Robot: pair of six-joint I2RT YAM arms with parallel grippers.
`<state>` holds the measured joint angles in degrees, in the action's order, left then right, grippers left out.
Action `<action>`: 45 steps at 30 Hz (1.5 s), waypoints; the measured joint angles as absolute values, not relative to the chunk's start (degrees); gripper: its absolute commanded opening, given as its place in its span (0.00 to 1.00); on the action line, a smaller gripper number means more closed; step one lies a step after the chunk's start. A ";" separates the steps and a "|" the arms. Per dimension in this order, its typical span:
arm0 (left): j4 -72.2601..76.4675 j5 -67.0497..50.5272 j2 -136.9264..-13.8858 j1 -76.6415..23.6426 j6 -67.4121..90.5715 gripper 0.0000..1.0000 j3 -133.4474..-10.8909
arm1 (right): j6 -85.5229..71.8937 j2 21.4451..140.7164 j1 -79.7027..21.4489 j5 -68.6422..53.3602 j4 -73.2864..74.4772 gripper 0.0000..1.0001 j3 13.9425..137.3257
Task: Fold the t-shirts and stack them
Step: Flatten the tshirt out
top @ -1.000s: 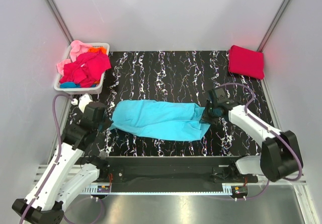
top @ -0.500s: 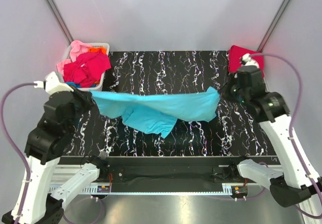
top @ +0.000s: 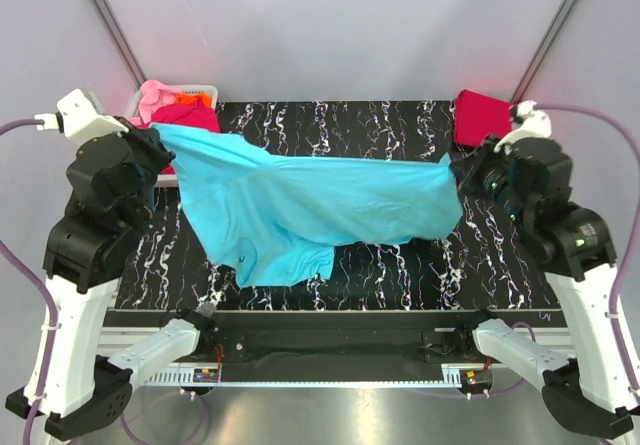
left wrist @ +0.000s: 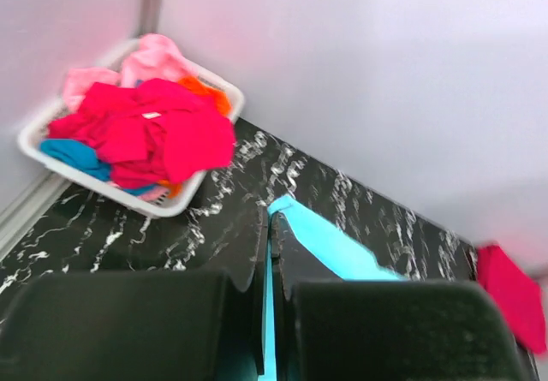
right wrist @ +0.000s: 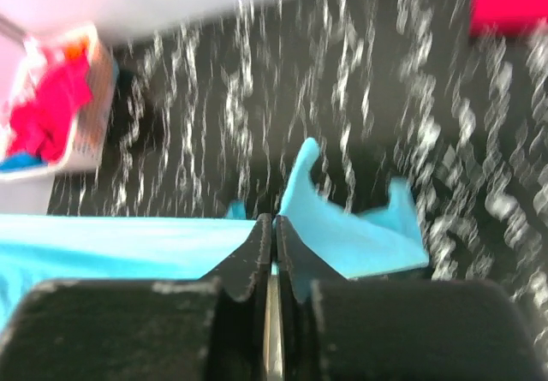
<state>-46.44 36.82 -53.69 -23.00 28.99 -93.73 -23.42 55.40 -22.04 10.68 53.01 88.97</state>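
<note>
soft turquoise cotton t-shirt (top: 330,205) held stretched above black marbled table (top: 400,130) | left pincer (left wrist: 267,227) clamped on one edge | right pincer (right wrist: 274,227) clamped on the other

A black bench (top: 400,130) veined with white marbling fills the floor of a pale-walled enclosure. A white basket (left wrist: 81,175) sits at its 10 o'clock corner, close to the left wall (top: 40,55). Grey metal struts (top: 110,27) run up the back corners at 11 and 1 o'clock. At 6 o'clock a slotted aluminium rail (top: 330,368) edges the bench, with a brushed metal sheet (top: 350,415) nearer still
</note>
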 measured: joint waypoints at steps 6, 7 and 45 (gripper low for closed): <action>-47.55 45.87 -49.34 -23.00 31.66 0.00 -87.94 | -31.20 49.84 -22.09 10.04 55.79 0.62 72.95; -47.57 46.39 -48.93 -23.00 31.83 0.00 -87.70 | -32.10 49.10 -22.09 10.33 56.88 0.68 71.33; -50.83 43.57 -42.46 -22.98 42.11 0.00 -70.89 | -40.99 87.57 -50.78 -30.85 0.67 0.69 45.01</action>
